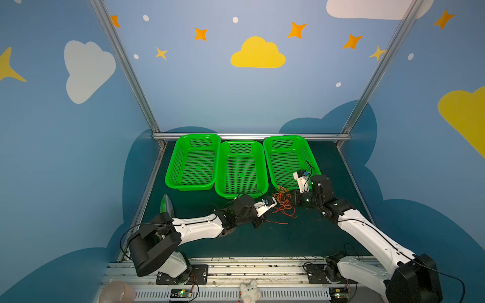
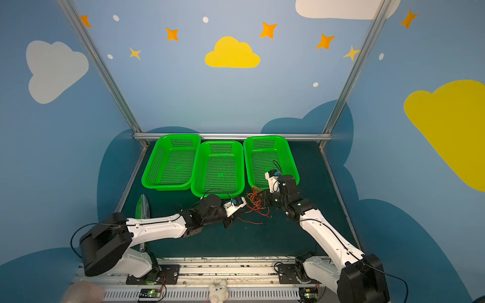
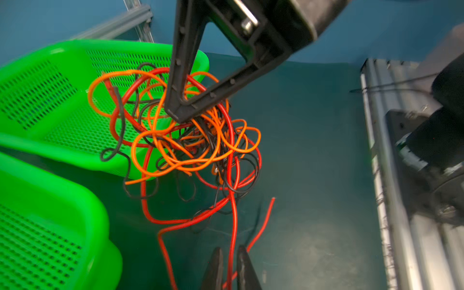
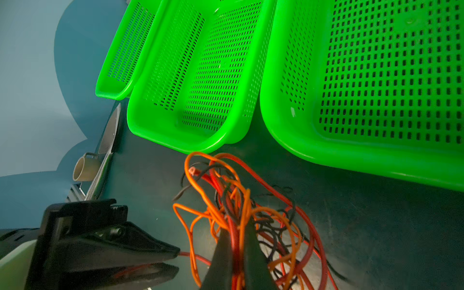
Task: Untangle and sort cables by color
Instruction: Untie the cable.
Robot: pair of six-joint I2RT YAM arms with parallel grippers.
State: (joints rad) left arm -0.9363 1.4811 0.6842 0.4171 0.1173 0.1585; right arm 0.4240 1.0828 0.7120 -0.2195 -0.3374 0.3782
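Pinching shut on a single red cable (image 3: 235, 226), the left gripper (image 3: 230, 268) faces the right gripper (image 3: 179, 116), whose fingers are clamped tight into the top of the tangle of cables (image 1: 283, 200) (red, orange and black loops knotted together). The tangle is held up off the table (image 1: 288, 236), just near of the gap between the middle basket (image 1: 241, 143) and the right basket (image 1: 286, 137). Done well, the right gripper would likely anchor the bundle while the left draws its strand slowly leftward and nearer, easing off if loops cinch.
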